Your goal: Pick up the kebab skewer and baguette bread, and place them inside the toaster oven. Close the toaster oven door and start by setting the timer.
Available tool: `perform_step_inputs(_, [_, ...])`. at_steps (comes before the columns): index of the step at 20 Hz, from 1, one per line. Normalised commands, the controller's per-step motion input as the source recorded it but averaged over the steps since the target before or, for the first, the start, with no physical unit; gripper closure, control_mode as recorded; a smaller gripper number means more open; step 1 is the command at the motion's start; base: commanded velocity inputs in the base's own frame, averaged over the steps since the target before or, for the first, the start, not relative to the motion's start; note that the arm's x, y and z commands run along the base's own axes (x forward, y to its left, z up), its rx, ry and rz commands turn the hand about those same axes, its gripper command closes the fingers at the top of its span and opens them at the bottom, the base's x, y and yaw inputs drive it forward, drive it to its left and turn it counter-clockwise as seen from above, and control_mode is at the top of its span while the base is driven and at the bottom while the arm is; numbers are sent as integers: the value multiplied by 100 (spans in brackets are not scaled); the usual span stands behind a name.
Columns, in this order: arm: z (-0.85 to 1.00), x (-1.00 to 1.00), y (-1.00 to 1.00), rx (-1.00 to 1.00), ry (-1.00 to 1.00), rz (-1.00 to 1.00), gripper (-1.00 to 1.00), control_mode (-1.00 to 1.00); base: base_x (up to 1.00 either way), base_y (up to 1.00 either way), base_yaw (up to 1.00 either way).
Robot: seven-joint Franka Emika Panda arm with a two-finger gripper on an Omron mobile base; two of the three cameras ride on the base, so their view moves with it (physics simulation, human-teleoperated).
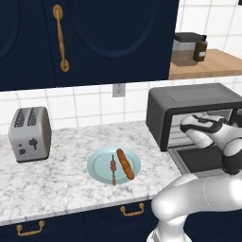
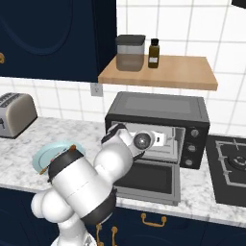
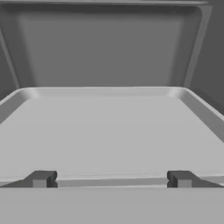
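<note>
Golden baguette [image 1: 125, 163] and skewer [image 1: 113, 168] lay side by side on the plate [image 1: 99, 172], left of the oven [image 1: 189, 101], whose door [image 2: 149, 180] hung down, while the gripper [image 3: 112, 179], spread wide and empty, faced the bare cavity, so loading, closing and the timer remained.

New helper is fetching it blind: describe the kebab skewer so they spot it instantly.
Start at the silver toaster on the marble counter; right of it sits a pale blue plate. Two things lie on it: the kebab skewer is the thin stick with dark meat chunks, left of the thicker orange baguette.
</note>
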Motion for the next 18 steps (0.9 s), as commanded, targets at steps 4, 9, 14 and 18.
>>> perform_step_inputs(4, [0,8,0,0,1,0,-100,-100,0,0,0])
perform_step_inputs(9, [0,0,-2,0,-8,0,-100,-100,0,0,0])
perform_step_inputs(14, [4,-1,-7,0,-7,0,-100,-100,0,0,0])
perform_step_inputs(18, [9,-4,-7,0,0,0,-100,-100,0,0,0])
